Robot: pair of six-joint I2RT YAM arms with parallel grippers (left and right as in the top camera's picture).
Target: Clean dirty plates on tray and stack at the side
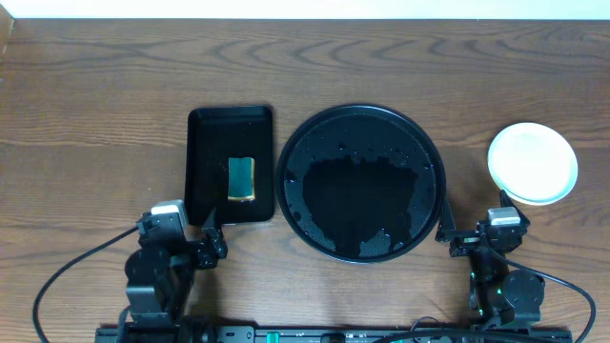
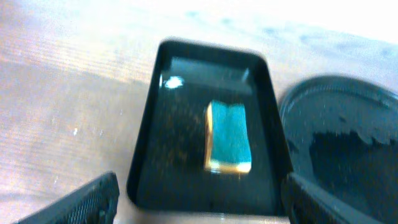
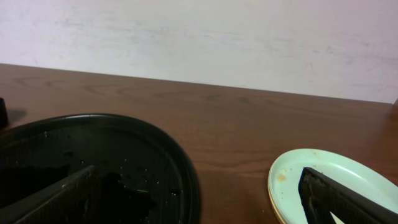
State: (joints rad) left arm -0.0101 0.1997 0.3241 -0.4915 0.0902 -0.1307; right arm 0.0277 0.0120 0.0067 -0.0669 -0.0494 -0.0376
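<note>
The large round black tray (image 1: 360, 181) sits mid-table, wet and holding no plates; it also shows in the right wrist view (image 3: 124, 162) and the left wrist view (image 2: 348, 124). The plates (image 1: 532, 162) stand stacked on the bare wood to the tray's right, a pale mint one on top with a yellow rim under it (image 3: 323, 180). My left gripper (image 1: 212, 233) is open and empty near the front edge, just in front of the small tray (image 2: 199, 214). My right gripper (image 1: 467, 229) is open and empty, between the round tray and the stack (image 3: 199, 211).
A smaller rectangular black tray (image 1: 231, 164) with a green-yellow sponge (image 1: 241, 178) lies left of the round tray; it shows in the left wrist view (image 2: 186, 124) with the sponge (image 2: 229, 137). Bare wood tabletop (image 1: 95, 114) lies on the left and at the back.
</note>
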